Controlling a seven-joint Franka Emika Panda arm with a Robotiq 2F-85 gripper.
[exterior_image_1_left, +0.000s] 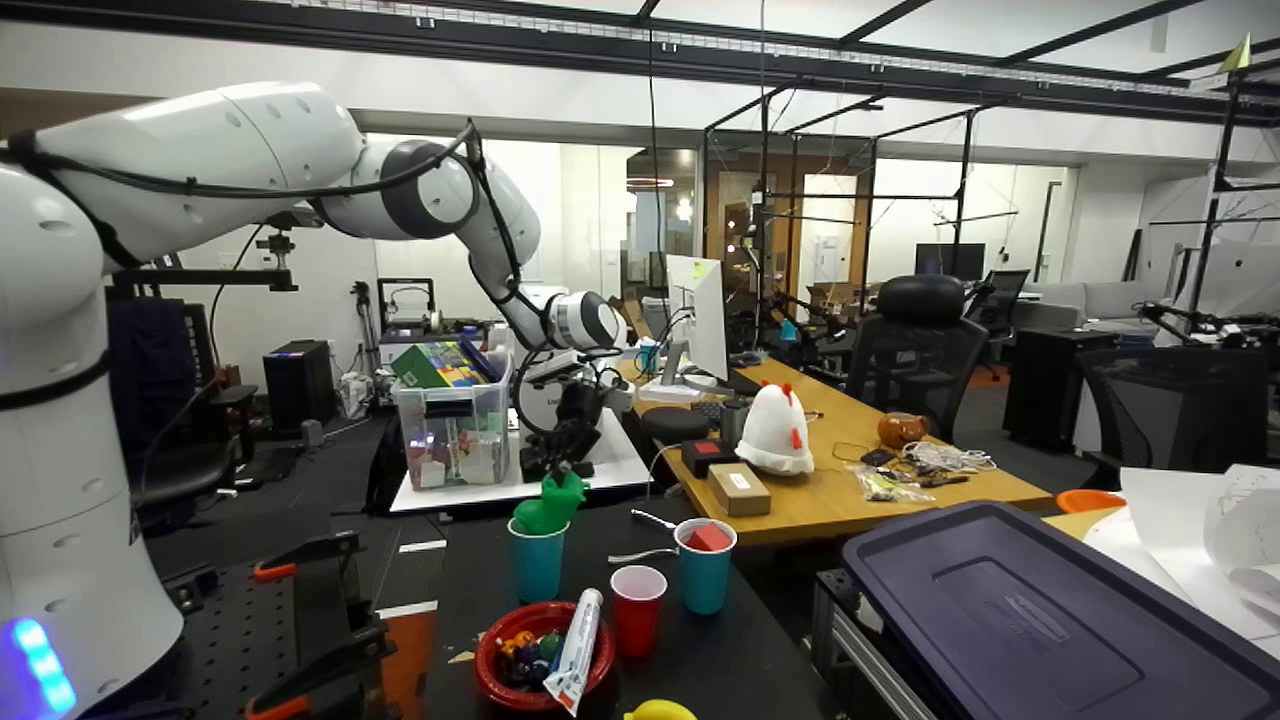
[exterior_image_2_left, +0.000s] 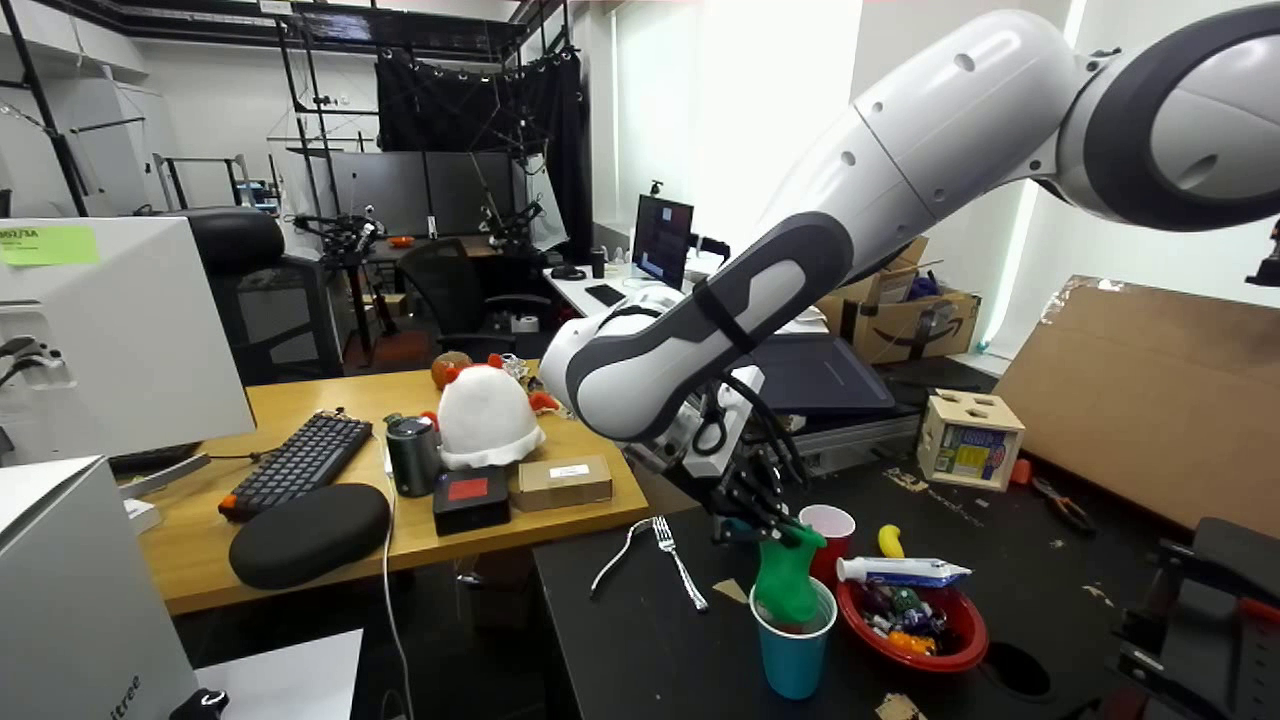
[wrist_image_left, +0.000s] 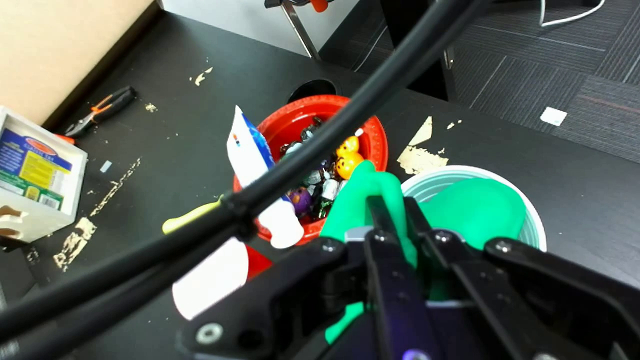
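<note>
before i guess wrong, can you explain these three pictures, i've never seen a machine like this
The big white jointed machine is a robot arm. Two pictures come from cameras standing outside it, at different places; the third comes from a camera on its wrist, looking past its black fingers. Those fingers are closed on a green thing, whose lower part sits inside a blue cup. On the black table around it are a red cup, a second blue cup with a red piece in it, a fork, and a red bowl of small items, with a white-and-blue tube resting across it.
</note>
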